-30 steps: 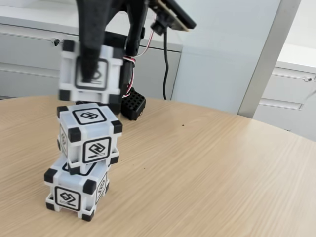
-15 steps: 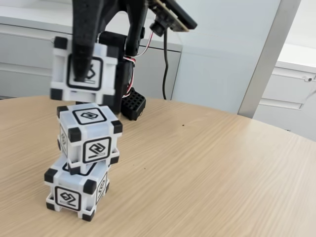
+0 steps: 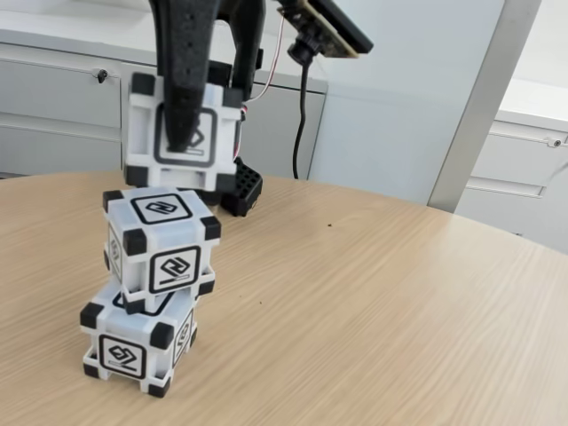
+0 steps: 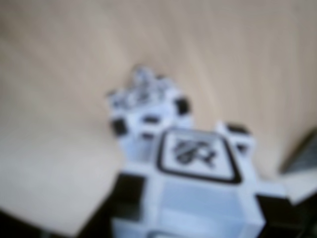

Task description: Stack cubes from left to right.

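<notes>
The held cube [image 3: 185,135] hangs in the air in the fixed view, just above the stack and shifted a little to the right of it, its lower edge close to the top face of the middle cube [image 3: 161,241]. That middle cube sits on the bottom cube [image 3: 138,342], turned at a slight angle to it, and the bottom one rests on the wooden table [image 3: 373,311] near the left edge. The gripper [image 3: 188,124] pinches the raised cube, one black finger [image 3: 185,80] running down across its front face. In the blurred wrist view the held cube [image 4: 198,168] looms large with the stack [image 4: 143,109] below it on the tabletop
</notes>
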Available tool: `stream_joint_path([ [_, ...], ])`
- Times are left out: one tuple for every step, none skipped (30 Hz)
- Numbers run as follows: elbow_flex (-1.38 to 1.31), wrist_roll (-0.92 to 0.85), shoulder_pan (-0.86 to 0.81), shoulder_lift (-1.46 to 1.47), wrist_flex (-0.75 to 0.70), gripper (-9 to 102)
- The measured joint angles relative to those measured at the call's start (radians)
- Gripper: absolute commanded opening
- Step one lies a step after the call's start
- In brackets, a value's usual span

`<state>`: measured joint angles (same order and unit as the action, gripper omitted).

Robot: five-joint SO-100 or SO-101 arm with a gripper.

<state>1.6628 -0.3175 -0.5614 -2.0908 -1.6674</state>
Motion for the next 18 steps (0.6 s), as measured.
stream_joint_path([
  [0.0,-0.002,0.005,0.0,0.0,13],
  [0.0,-0.005,0.005,0.0,0.0,13],
  [0.0,-0.008,0.005,0.0,0.0,12],
  [0.0,-0.009,0.005,0.002,0.0,12],
  [0.0,-0.012,0.005,0.002,0.0,12],
  [0.0,-0.015,0.003,0.002,0.0,12],
  [0.0,-0.018,0.005,0.002,0.0,12],
  [0.0,-0.018,0.005,0.002,0.0,12],
  [0.0,-0.018,0.005,0.002,0.0,12],
  [0.0,-0.018,0.0,0.002,0.0,12],
  [0.0,-0.018,-0.002,0.002,0.0,12],
  [0.0,-0.021,-0.002,0.002,0.0,12],
  [0.0,-0.021,-0.002,0.002,0.0,12],
  [0.0,-0.021,-0.002,0.002,0.0,12],
  [0.0,-0.021,-0.002,0.002,0.0,12],
  [0.0,-0.021,-0.002,0.002,0.0,12],
  [0.0,-0.021,-0.002,0.002,0.0,12],
  [0.0,-0.021,-0.002,0.002,0.0,12],
])
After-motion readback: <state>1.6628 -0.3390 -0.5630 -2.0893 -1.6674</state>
